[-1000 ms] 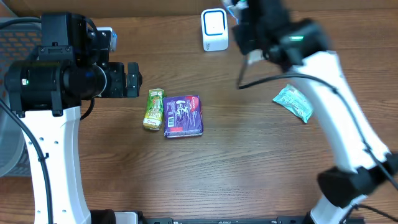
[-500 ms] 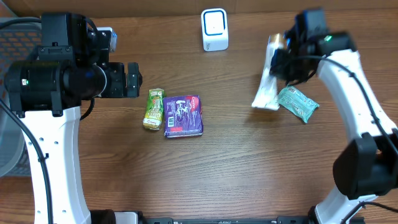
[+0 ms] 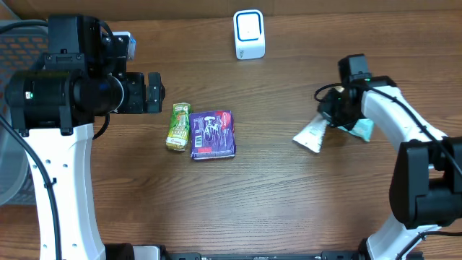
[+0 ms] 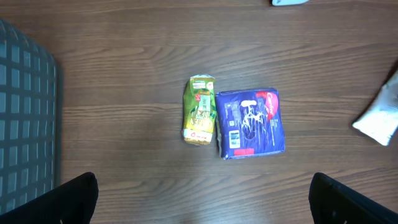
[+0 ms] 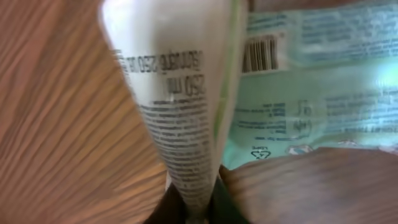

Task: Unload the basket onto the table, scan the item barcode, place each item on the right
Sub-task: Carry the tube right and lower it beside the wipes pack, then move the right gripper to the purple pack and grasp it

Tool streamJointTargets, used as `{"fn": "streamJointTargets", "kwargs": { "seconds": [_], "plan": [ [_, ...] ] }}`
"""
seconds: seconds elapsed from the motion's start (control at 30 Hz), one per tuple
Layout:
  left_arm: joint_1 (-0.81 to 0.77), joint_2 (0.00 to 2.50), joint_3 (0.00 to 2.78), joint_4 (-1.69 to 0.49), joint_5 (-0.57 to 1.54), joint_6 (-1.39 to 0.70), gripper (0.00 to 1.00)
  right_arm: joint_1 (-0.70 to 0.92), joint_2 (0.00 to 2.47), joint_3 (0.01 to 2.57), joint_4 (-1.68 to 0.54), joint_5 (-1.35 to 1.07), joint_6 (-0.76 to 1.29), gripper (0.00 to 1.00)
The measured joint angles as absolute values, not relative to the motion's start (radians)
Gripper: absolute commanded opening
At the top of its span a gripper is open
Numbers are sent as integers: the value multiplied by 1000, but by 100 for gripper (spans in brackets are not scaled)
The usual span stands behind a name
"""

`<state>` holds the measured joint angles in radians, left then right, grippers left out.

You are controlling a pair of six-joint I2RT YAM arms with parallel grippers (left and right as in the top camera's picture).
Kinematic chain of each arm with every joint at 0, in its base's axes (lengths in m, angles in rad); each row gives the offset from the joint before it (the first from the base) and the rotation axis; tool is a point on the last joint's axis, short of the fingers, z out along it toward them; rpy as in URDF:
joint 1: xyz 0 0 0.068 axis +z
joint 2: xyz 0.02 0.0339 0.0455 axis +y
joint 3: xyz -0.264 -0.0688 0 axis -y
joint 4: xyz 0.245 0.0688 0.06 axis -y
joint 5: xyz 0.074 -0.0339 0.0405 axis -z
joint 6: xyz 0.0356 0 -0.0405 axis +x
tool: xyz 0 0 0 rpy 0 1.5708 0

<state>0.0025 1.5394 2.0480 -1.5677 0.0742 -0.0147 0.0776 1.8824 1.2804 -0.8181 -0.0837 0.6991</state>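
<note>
While right gripper (image 5: 193, 208) seemingly pinches white pouch (image 5: 177, 106), jaws cropped.

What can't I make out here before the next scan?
- White pouch barcode: none shows. The right wrist view gives only blurred print, and overhead it is too small.
- Teal packet: overhead, the right arm covers most of it.
- Right gripper hold on the pouch: the fingers are cut off by the right wrist view's bottom edge, and overhead the wrist hides them.

Left hand (image 3: 154, 92) raised, fingers spread wide; right hand (image 3: 329, 118) low, pinching white pouch (image 3: 310, 135).
</note>
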Motion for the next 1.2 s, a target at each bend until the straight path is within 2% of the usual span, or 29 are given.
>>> {"fn": "streamJointTargets", "kwargs": {
  "seconds": [0.03, 0.23, 0.33, 0.57, 0.93, 1.03, 1.2],
  "plan": [
    [2, 1539, 2048, -1568, 74, -15, 100, 58, 1882, 1280, -836, -76, 696, 69],
    [2, 1539, 2048, -1568, 74, -15, 99, -32, 1882, 1288, -931, -157, 577, 77],
    [2, 1539, 2048, -1568, 74, -15, 99, -20, 1882, 1325, -971, -221, 506, 85],
    [2, 1539, 2048, -1568, 74, -15, 99, 113, 1837, 1457, -960, -389, 398, 87],
    [2, 1539, 2048, -1568, 74, -15, 100, 415, 1847, 1473, -686, -487, 312, 87],
    [2, 1539, 2048, -1568, 74, -15, 100, 498, 1933, 1562, -716, -509, 230, 88],
    [2, 1539, 2048, -1568, 74, -15, 100, 545, 2096, 1738, -810, -497, 101, 89]
  ]
}}
